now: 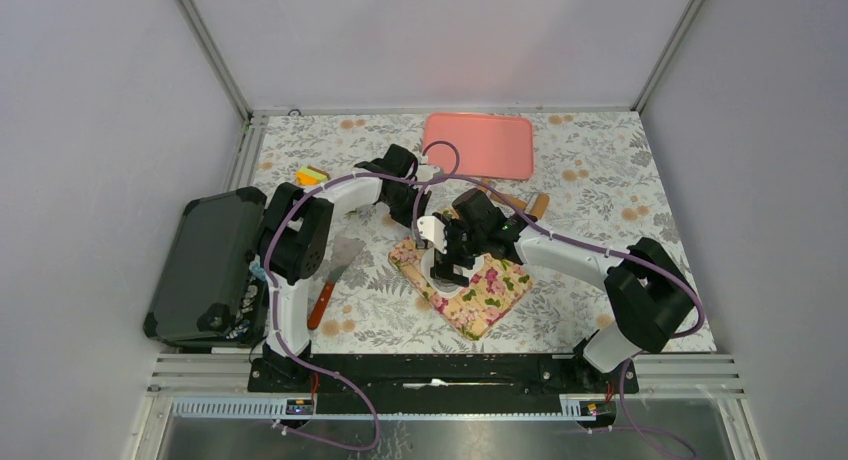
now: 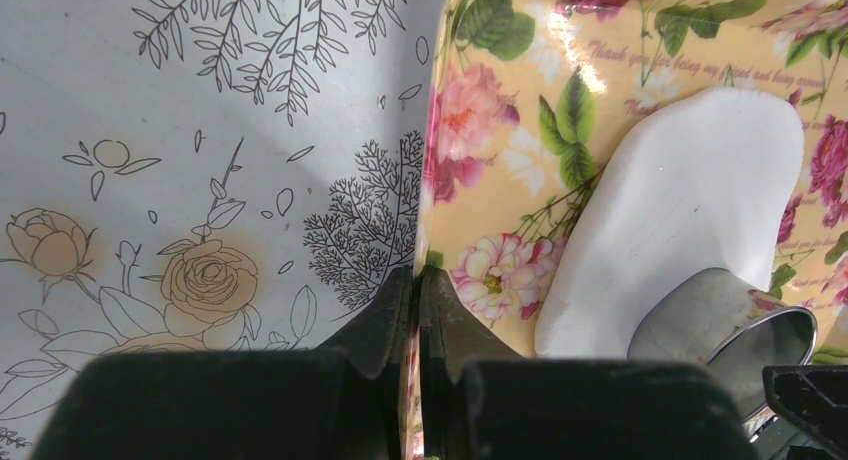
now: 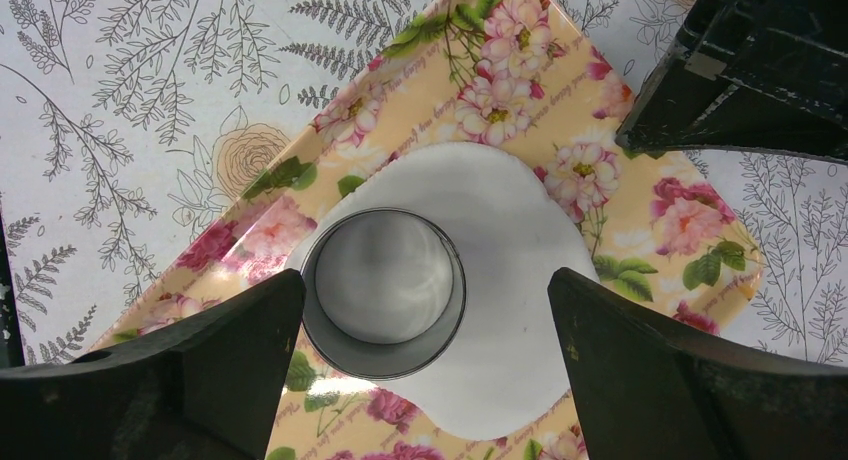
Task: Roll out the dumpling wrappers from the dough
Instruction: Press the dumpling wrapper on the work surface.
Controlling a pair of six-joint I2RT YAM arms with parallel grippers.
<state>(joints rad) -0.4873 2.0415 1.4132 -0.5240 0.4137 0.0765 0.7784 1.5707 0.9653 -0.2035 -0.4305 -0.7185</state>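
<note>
Smooth white dough (image 3: 500,230), a thin flat rounded sheet, lies on a glossy yellow rose-patterned tray (image 3: 650,220). A shiny metal ring (image 3: 385,365) stands on the sheet, toward its 8 o'clock in the right wrist view. Tray script reads "Thank you for being my friend"; the rest is unclear. Right gripper (image 3: 422,280) is spread wide, straddling the ring. Left gripper (image 2: 418,290) is pressed together on the tray rim.

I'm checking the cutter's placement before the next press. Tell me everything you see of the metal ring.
The metal ring is a shiny, thin-walled open cylinder of steel-like metal, standing upright on the flat white dough near one edge of the sheet. White dough shows through its middle. It sits between the right tool's wide-open fingers, not gripped.
</note>
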